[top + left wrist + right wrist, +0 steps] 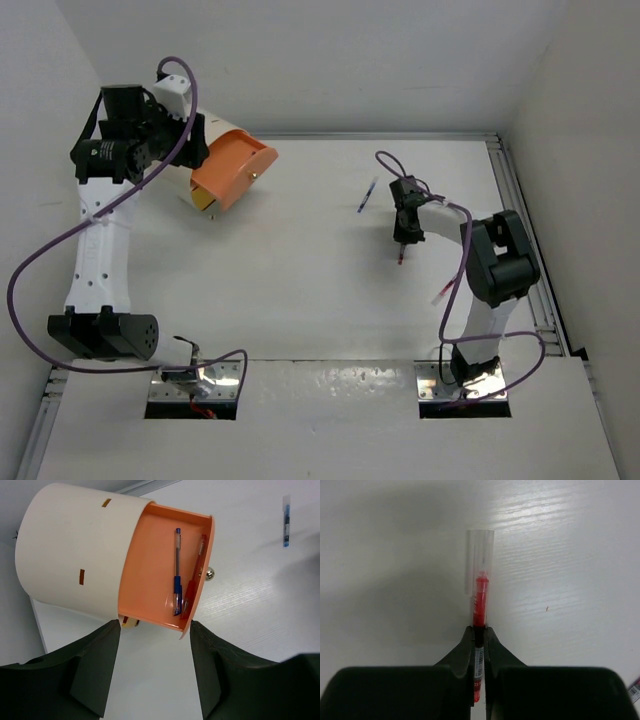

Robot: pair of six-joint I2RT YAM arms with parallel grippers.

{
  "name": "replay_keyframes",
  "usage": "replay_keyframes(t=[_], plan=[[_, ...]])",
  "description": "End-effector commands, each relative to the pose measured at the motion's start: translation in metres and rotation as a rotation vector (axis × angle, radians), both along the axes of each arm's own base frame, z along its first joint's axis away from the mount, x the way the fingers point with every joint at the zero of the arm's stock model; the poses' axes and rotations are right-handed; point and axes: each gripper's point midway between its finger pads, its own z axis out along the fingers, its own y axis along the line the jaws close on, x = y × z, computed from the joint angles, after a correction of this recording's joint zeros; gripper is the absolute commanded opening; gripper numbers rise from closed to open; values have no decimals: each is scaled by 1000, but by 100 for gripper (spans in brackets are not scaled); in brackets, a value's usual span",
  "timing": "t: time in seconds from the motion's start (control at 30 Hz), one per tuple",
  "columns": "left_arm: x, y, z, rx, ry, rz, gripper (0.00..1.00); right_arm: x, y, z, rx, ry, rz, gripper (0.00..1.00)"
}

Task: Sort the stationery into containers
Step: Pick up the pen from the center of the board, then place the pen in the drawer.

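Note:
The cream-white container (235, 165) with an orange inside is tilted at the back left, mouth facing right. My left gripper (152, 625) is part open at its near edge, one fingertip on the cream wall and the other on the orange rim. A blue pen (177, 565) and a red pen (196, 575) lie inside the container (75, 555). Right of centre, my right gripper (479, 628) is shut on a red pen (480, 595) close over the table, its clear cap pointing away. In the top view that gripper (403, 240) hangs with the pen's red end (401, 260) below it.
A loose blue pen (367, 195) lies on the table beyond the right gripper and also shows in the left wrist view (286, 522). Another pen (443, 292) lies beside the right arm. A rail (525, 230) runs along the table's right edge.

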Motion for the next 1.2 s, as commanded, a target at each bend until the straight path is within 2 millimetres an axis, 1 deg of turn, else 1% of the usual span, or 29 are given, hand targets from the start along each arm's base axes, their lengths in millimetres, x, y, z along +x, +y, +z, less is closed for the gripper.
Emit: replay_keyframes(t=[0.0,0.03,0.07,0.13,0.17,0.2,0.23,0.27,0.3,0.33,0.37,0.4,0.43,0.47,0.5,0.53,0.57,0.6,0.63,0.7,0.73,0.83,0.87,0.9,0.93,0.97,1.0,1.07,1.17], plan=[[-16,-2,20,-43,-54,-26,64,-13,16,8,36,18,151,0],[-19,-1,20,-62,-55,-26,64,-13,24,15,58,6,199,0],[-23,-9,13,-95,-38,-70,63,-10,38,32,99,-27,261,0],[-30,-16,18,-137,-66,-106,63,-8,58,53,116,-76,398,0],[-36,-26,8,-179,-44,-157,63,-6,75,76,167,-143,481,0],[-38,-32,12,-201,-69,-184,63,-9,89,88,151,-178,601,0],[-46,-38,16,-221,-85,-214,63,-12,100,99,154,-213,682,0],[-52,-50,8,-263,-64,-278,63,-14,112,112,156,-261,769,0],[-55,-56,10,-289,-71,-308,63,-23,134,136,137,-341,965,0],[-60,-62,9,-308,-64,-336,63,-28,145,144,127,-396,1053,0],[-66,-70,4,-345,-40,-385,63,-38,160,155,65,-462,1220,0],[-70,-76,2,-364,-25,-412,63,-50,172,175,61,-545,1332,0],[-73,-81,-1,-386,-8,-440,63,-58,179,180,32,-601,1412,0],[-75,-83,-8,-398,16,-446,63,-69,192,188,-45,-673,1566,0],[-78,-91,-11,-404,32,-472,62,-82,200,204,-80,-757,1662,0],[-82,-96,-12,-409,39,-499,62,-88,205,204,-122,-818,1718,0],[-86,-100,-18,-406,60,-519,62,-99,216,210,-206,-892,1826,0],[-90,-107,-21,-408,79,-547,62,-107,220,216,-252,-941,1881,0],[-100,-118,-28,-411,125,-586,62,-115,228,217,-325,-995,1961,0],[-111,-133,-42,-380,177,-671,62,-124,234,215,-400,-1034,2039,0],[-121,-137,-53,-357,224,-713,62,-127,242,224,-473,-1108,2077,0],[-144,-149,-72,-344,310,-806,62,-133,254,229,-574,-1180,2131,0],[-152,-156,-74,-338,324,-837,62,-133,257,236,-582,-1196,2129,0],[-155,-157,-82,-331,347,-840,62,-132,260,235,-585,-1190,2133,0],[-162,-162,-84,-316,350,-860,62,-134,264,238,-572,-1193,2130,0],[-161,-161,-90,-282,360,-841,62,-133,267,245,-569,-1197,2127,0],[-162,-161,-96,-262,370,-839,62,-135,271,244,-554,-1189,2134,0],[-166,-164,-103,-213,377,-839,62,-136,276,250,-552,-1197,2137,0],[-172,-168,-109,-181,389,-856,62,-139,282,252,-557,-1206,2150,0]])
